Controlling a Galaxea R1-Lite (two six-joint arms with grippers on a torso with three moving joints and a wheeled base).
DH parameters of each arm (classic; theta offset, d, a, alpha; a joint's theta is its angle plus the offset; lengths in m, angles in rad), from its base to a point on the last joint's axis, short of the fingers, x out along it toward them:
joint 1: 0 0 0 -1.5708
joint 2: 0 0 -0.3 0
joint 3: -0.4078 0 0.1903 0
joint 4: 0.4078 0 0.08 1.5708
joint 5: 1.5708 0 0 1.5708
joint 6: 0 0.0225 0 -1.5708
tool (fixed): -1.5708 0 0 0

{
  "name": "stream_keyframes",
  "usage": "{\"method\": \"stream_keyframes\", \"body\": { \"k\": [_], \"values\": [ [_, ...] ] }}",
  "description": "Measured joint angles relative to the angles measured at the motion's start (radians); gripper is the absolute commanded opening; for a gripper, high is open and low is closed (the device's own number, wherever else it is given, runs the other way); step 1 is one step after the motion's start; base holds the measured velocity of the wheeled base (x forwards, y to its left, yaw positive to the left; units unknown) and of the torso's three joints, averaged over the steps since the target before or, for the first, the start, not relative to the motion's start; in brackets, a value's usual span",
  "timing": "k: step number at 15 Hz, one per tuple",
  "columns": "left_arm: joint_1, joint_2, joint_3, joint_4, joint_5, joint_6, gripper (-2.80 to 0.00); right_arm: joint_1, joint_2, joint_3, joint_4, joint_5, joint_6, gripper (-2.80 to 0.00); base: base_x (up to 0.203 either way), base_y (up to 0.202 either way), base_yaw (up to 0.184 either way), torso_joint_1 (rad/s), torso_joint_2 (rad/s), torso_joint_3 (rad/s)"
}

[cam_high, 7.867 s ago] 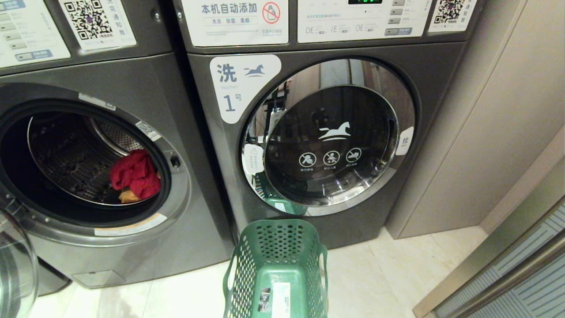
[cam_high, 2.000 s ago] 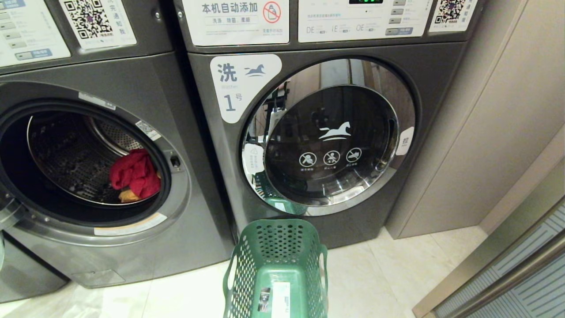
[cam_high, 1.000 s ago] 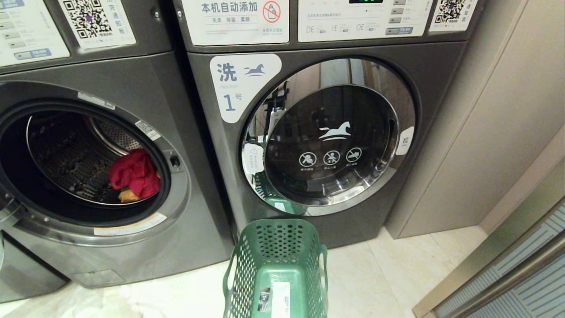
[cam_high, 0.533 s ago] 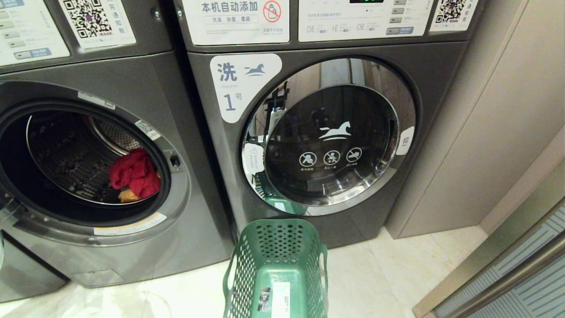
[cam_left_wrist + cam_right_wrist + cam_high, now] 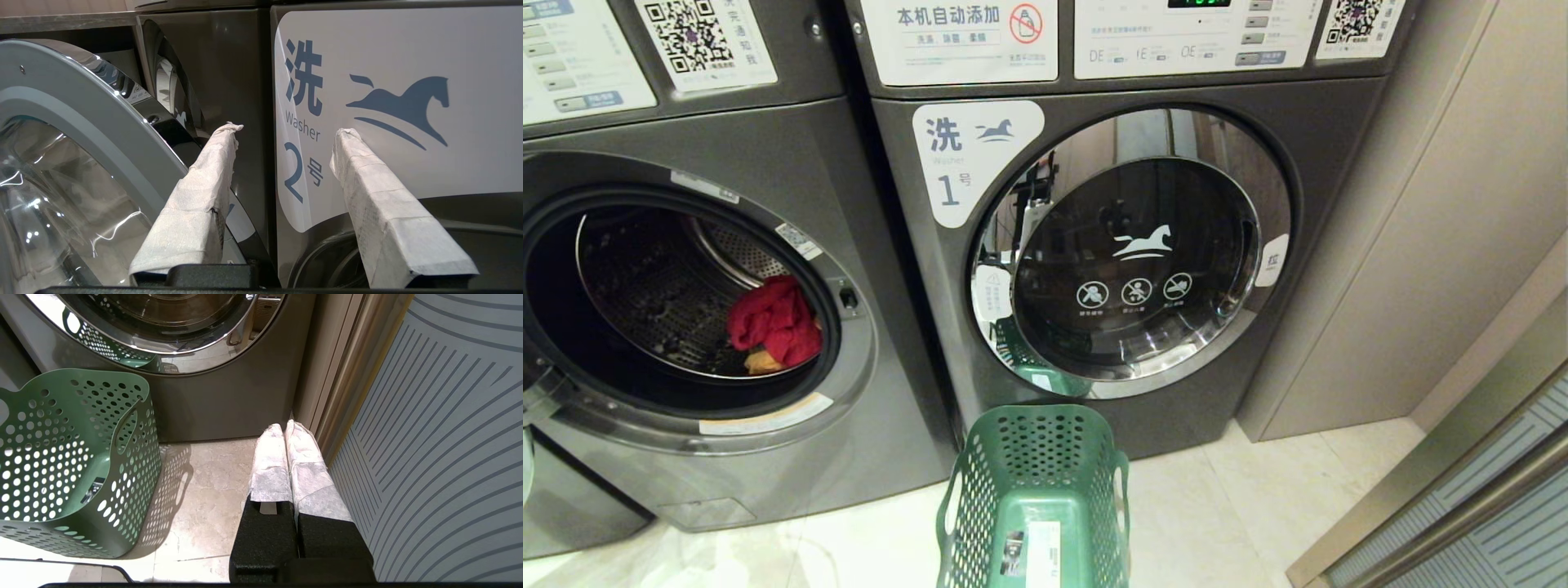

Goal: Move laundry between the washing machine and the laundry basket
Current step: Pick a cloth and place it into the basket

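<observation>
The washing machine [image 5: 768, 147] stands at the left with its round opening uncovered. In its drum lies the laundry: a bright red cloth [image 5: 772, 322] on a small orange-yellow piece [image 5: 761, 362]. The green laundry basket [image 5: 1033, 490] stands on the floor before the machine labelled 1, and only a white sticker and a small dark label show on its floor. My left gripper [image 5: 290, 128] is open and empty. It hovers in front of the white label 2 [image 5: 367, 122], beside the swung-out glass door [image 5: 61, 122]. My right gripper [image 5: 282, 426] is shut and empty, low over the floor to the right of the basket [image 5: 77, 457].
The machine labelled 1 [image 5: 1127, 245] has its chrome-ringed door shut. A beige wall panel [image 5: 1421, 245] and a striped glass panel [image 5: 441, 437] close the space at the right. Pale floor tiles [image 5: 1217, 506] lie around the basket.
The open door's glass, seen at the lower left of the head view some seconds ago, has swung almost out of it. The laundry and the basket have not moved.
</observation>
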Motion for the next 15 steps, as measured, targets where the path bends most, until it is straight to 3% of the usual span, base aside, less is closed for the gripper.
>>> {"method": "stream_keyframes", "body": {
  "k": [15],
  "values": [
    [-0.065,0.019,-0.001,0.009,-0.001,0.003,-2.80,0.000,0.000,0.000,0.000,0.000,0.000,-2.80,0.000,0.000,0.000,0.000,0.00,0.000]
  ]
}}
